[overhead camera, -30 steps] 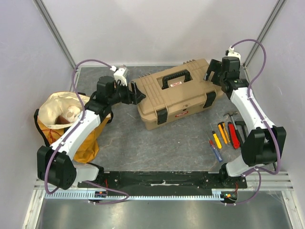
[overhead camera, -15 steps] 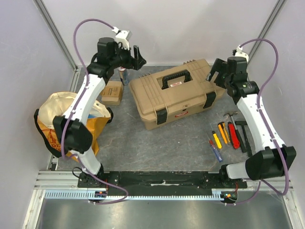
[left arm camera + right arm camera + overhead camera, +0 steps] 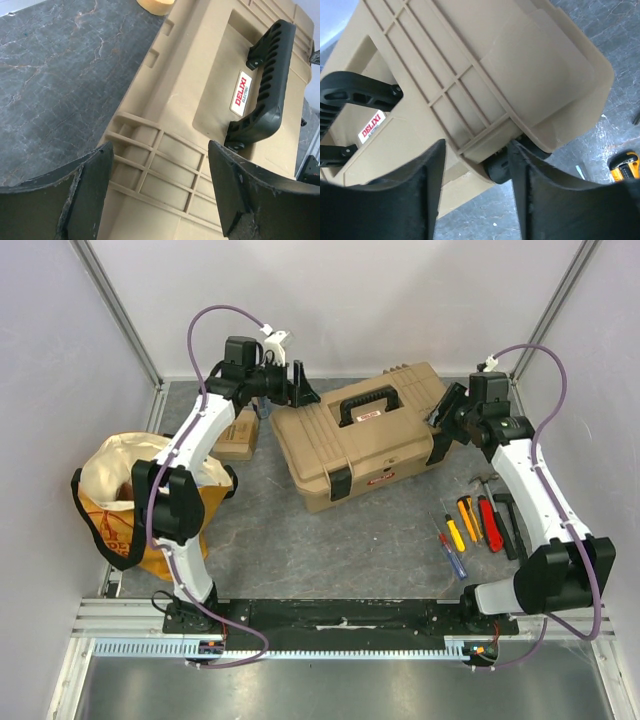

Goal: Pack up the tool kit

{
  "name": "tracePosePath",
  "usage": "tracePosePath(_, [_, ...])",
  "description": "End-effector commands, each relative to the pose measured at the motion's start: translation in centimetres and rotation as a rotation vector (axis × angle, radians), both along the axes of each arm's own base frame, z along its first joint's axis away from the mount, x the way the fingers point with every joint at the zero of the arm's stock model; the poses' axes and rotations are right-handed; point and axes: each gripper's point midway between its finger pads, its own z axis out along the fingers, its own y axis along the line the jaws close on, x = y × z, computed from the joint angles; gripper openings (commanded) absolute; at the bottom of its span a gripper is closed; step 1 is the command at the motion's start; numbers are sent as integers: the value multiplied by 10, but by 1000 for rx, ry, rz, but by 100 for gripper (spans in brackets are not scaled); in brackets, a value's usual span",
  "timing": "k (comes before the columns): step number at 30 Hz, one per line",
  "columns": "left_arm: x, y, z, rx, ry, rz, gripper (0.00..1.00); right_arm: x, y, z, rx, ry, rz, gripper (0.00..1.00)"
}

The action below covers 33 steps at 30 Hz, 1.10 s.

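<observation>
We see the tan toolbox (image 3: 365,440) resting on the grey table (image 3: 300,540), in the far middle and turned at a slant. Its lid is down, the black handle (image 3: 367,405) stands up out of its recess, and two black latches (image 3: 340,483) sit on the near face. The small tools are outside the box, on the table to its right and well apart from it. Among them are a yellow-handled screwdriver (image 3: 455,533), a red-handled one (image 3: 489,523) and a thin blue-and-red one (image 3: 452,555). We cannot make out the darker pieces beside them.

The left gripper (image 3: 300,390) hangs over the toolbox's left end. In its wrist view the fingers (image 3: 90,195) stand wide apart above the ribbed part of the lid (image 3: 165,150), with nothing between them. The handle (image 3: 265,90) shows just beyond.

The right gripper (image 3: 445,420) is at the toolbox's right end. In its wrist view the fingers (image 3: 425,200) are parted on either side of the lid's corner edge (image 3: 485,135). A black fitting (image 3: 499,169) under that edge sits in the gap. We cannot tell whether either finger touches the box.

A small cardboard box (image 3: 235,435) lies to the left of the toolbox. Farther out on that side is a cream and yellow cloth bag (image 3: 130,480), open at the top.
</observation>
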Motion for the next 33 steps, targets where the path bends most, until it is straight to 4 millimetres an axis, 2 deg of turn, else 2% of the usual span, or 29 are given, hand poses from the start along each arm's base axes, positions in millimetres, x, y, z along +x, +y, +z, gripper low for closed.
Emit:
tracePosePath(1, [-25,0,-3,-23,53,-8,81,10,24,-22,101,38,69,55])
tracePosePath(6, [-42,19,-26,53,66,58,80,26,47,-33,144,37,144,44])
tracePosePath(15, [-91,46,-49,107,96,130,77,43,114,-51,159,13,294,43])
tracePosePath(19, [-97,66,-53,136,70,259,77,50,153,-53,174,-36,379,44])
tracePosePath(22, [-98,78,-53,148,52,345,77,51,183,-63,156,-36,440,44])
tracePosePath(24, [-98,84,-53,151,48,378,77,55,195,-69,152,-32,455,44])
tracePosePath(27, [-95,83,-43,133,31,385,77,69,199,-67,144,-51,442,45])
tracePosePath(29, [-91,77,-30,103,3,368,78,79,198,-65,116,-66,436,46])
tracePosePath(33, [-82,66,-9,55,-46,327,82,104,198,-52,105,-102,435,51])
